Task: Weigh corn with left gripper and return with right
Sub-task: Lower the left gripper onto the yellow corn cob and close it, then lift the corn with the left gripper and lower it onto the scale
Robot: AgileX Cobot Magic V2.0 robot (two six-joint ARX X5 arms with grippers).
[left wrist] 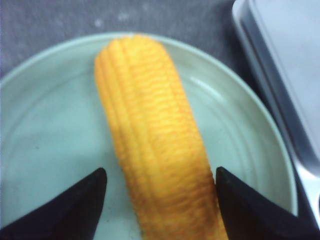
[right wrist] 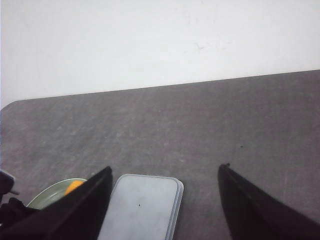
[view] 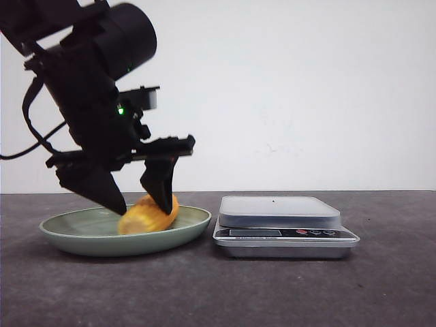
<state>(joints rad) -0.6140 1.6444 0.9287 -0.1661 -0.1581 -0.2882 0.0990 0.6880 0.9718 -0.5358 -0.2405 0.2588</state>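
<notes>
Two grippers and three table items are recorded.

Item 1: corn cob (view: 148, 214), lying on its side in the green plate (view: 65, 235), toward the plate's 3 o'clock half in the front view.

Item 2: kitchen scale (view: 281, 225), set just beside the plate at its 3 o'clock side, platform bare.

Progress: nothing is judged completed. The cob is not yet lifted; weighing by the left arm and return by the right arm are both outstanding.

Left gripper (view: 139, 201): lowered into the plate, jaws spread a little wider than the cob and straddling it. In the left wrist view a sliver of plate is seen between the one fingertip (left wrist: 80, 202) and the cob; the other appears at or against the cob's flank. No squeeze is evident; contact cannot be confirmed.

Right gripper (right wrist: 164, 200): held off the dark table (right wrist: 240, 125), jaws wide apart, nothing held, the scale seen between them below.
</notes>
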